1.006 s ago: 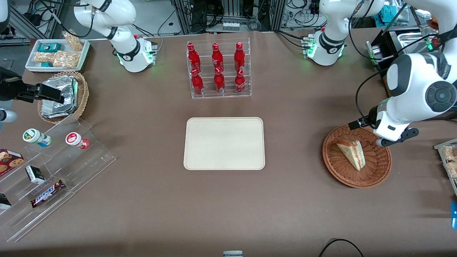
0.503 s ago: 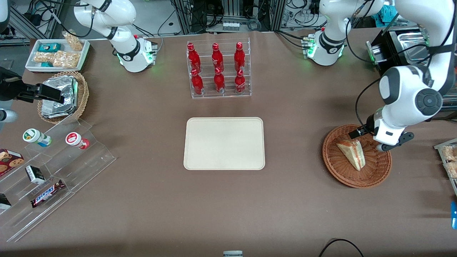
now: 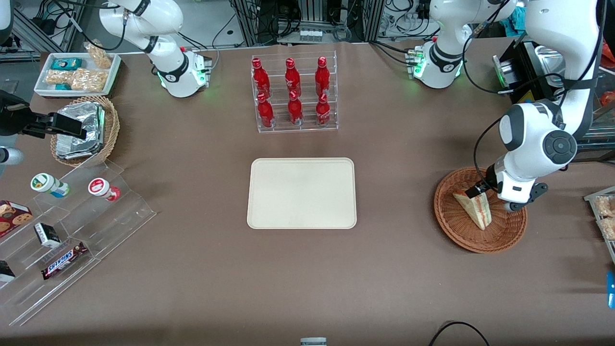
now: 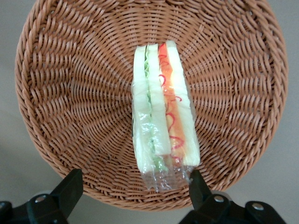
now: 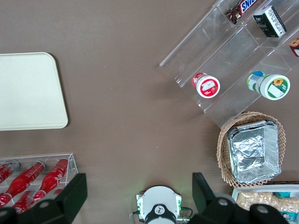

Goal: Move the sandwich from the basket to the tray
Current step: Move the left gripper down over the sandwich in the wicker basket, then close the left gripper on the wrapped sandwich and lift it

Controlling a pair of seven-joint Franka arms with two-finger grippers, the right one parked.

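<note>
The sandwich (image 3: 476,209), a plastic-wrapped white bread wedge with green and red-orange filling, lies in the shallow reddish-brown wicker basket (image 3: 461,239) toward the working arm's end of the table. The left arm's gripper (image 3: 492,199) hovers low over the basket, open, its fingers astride the sandwich's wide end and not touching it. In the left wrist view the sandwich (image 4: 163,121) lies in the basket (image 4: 70,93) with the gripper (image 4: 134,191) open above its wrapped end. The cream-beige tray (image 3: 301,192) sits at the table's middle, bare, and also shows in the right wrist view (image 5: 28,91).
A clear rack of red bottles (image 3: 294,93) stands farther from the front camera than the tray. Toward the parked arm's end are a tiered acrylic shelf with snacks (image 3: 72,230), a tan basket of foil packets (image 3: 81,129) and a white snack tray (image 3: 77,72). Another snack tray (image 3: 603,211) sits beside the basket.
The left arm's gripper has come down and moved in over the basket, from its rim to the sandwich's wide end. The sandwich has not moved.
</note>
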